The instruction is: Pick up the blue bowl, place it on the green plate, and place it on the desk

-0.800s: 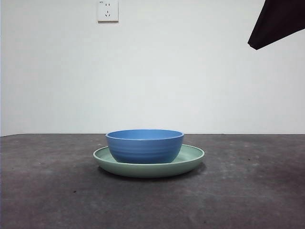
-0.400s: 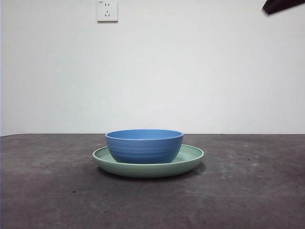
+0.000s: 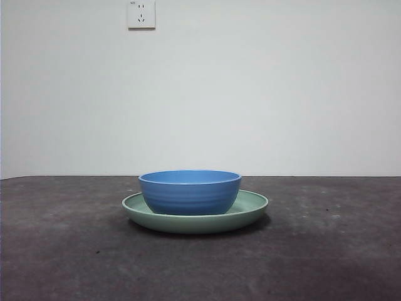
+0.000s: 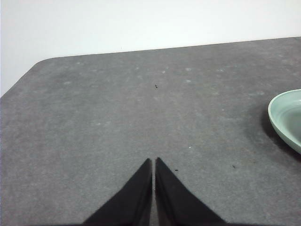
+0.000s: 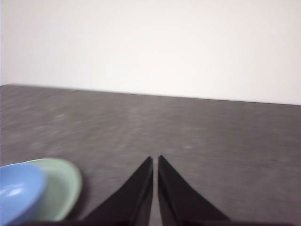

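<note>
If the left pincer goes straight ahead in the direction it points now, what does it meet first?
Probably only the bare desk. The left pincer, jaws shut, points across open tabletop; the green plate lies off to one side, out of its line. Depth is unclear.

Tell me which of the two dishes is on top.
The blue bowl: it stands inside the green plate, which is wider and shallower and rests directly on the desk. Neither tool touches either dish.

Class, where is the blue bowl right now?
In the front view the bowl sits upright on the green plate, at mid-desk, below the wall socket.
</note>
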### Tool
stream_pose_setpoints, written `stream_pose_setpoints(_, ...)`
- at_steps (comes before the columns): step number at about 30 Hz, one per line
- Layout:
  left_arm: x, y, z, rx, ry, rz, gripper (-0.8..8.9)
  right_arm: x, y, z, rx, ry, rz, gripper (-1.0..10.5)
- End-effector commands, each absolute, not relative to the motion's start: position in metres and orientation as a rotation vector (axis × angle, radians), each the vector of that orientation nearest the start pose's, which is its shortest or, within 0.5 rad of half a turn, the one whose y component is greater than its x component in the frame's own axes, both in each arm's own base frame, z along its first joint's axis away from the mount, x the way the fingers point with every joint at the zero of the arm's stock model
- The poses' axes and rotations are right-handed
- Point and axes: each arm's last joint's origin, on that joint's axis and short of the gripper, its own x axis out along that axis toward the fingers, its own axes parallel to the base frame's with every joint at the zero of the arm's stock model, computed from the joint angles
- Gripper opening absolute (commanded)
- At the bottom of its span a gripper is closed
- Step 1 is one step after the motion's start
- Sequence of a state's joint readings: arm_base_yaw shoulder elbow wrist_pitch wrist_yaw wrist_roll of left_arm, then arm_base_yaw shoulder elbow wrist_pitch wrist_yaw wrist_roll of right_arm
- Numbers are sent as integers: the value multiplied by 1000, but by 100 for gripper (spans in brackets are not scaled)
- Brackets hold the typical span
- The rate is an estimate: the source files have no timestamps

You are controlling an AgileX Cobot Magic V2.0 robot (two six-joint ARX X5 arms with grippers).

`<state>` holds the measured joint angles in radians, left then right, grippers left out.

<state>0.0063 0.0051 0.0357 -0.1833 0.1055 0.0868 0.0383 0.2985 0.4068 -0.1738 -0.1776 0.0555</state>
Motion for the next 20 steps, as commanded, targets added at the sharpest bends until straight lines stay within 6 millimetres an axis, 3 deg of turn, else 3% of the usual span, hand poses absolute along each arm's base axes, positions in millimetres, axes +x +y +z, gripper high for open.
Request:
stream_pose_setpoints(1,95,-2,150,67,175,-102,10,96,5,243,54,36,144,12)
stream_pose_setpoints(12,95,-2,150,67,175,-102,10,95,2,176,129,54,48,12)
stream_pose_setpoints(20,95,-2,150,67,175,-102,10,96,2,151,173,162,34,12)
